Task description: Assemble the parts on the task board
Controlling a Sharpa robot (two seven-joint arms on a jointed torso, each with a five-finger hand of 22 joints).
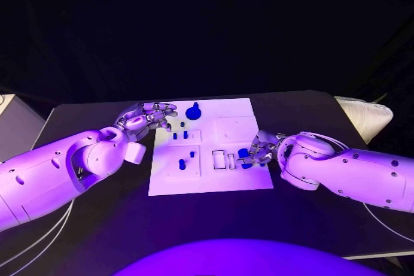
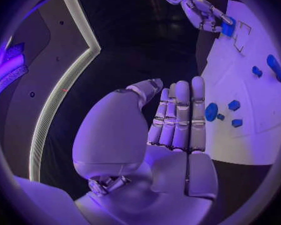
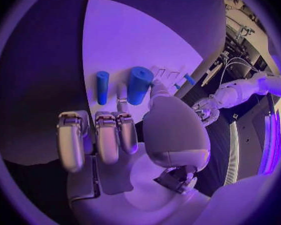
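The white task board (image 1: 207, 174) lies in the middle of the black table. My right hand (image 1: 261, 149) is at the board's right edge and hovers beside a thick blue cylinder (image 3: 139, 85) standing on the board (image 3: 134, 40). A thinner blue peg (image 3: 102, 87) lies just beside it. My left hand (image 1: 148, 115) hovers at the board's far left corner, fingers (image 2: 181, 115) straight, holding nothing. Near it are a round blue part (image 1: 193, 112) and two small pegs (image 1: 179, 135). More blue parts (image 1: 181, 164) sit in the near left section.
Bare black table surrounds the board on all sides. A white padded object (image 1: 367, 115) lies at the table's far right edge, and a pale box (image 1: 13, 123) stands off the left side. Rectangular recesses (image 1: 219, 159) mark the board beside my right hand.
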